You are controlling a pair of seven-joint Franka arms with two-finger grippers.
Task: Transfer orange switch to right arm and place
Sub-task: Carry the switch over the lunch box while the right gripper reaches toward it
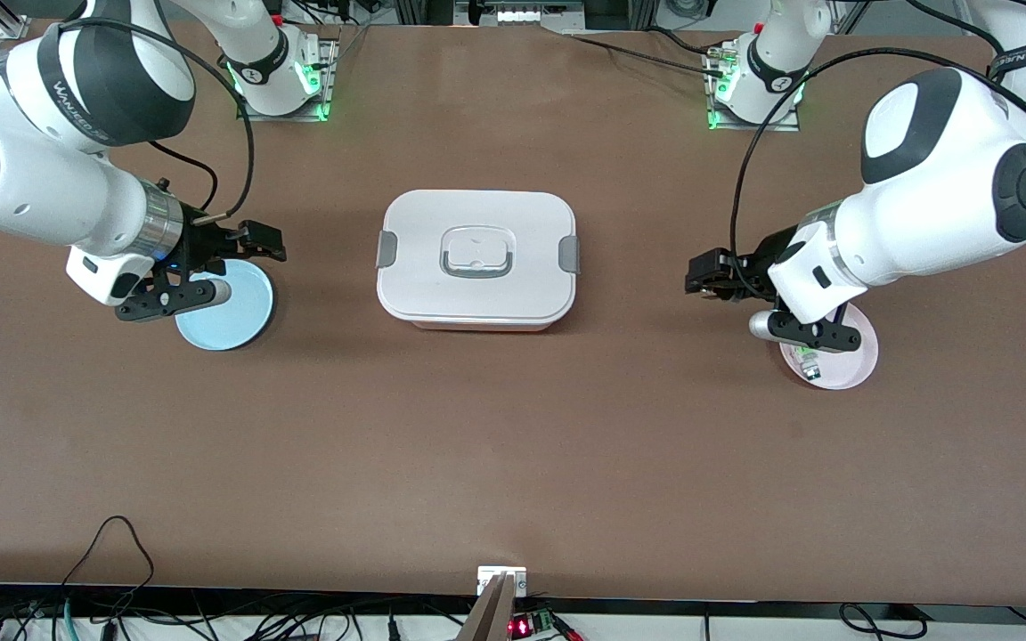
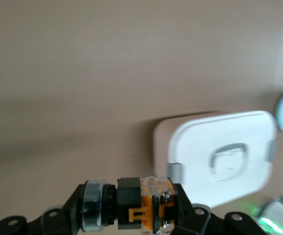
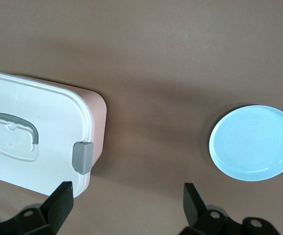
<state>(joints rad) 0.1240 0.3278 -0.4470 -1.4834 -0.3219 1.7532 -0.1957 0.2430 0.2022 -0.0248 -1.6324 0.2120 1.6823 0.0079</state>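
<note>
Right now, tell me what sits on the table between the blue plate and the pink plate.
In the front view, the white lidded box sits between the blue plate and the pink plate, with bare brown table on either side of it.

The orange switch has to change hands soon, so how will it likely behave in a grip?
The orange switch, pinched in the left tool, looks rigid and probably light. Its round, glossy end may slip or roll; the blocky body offers flatter faces.

White rectangular lidded container with grey side latches is seated mid brown surface. Round light-blue plate is placed toward the right arm's end, round pink plate toward the left arm's end.
</note>
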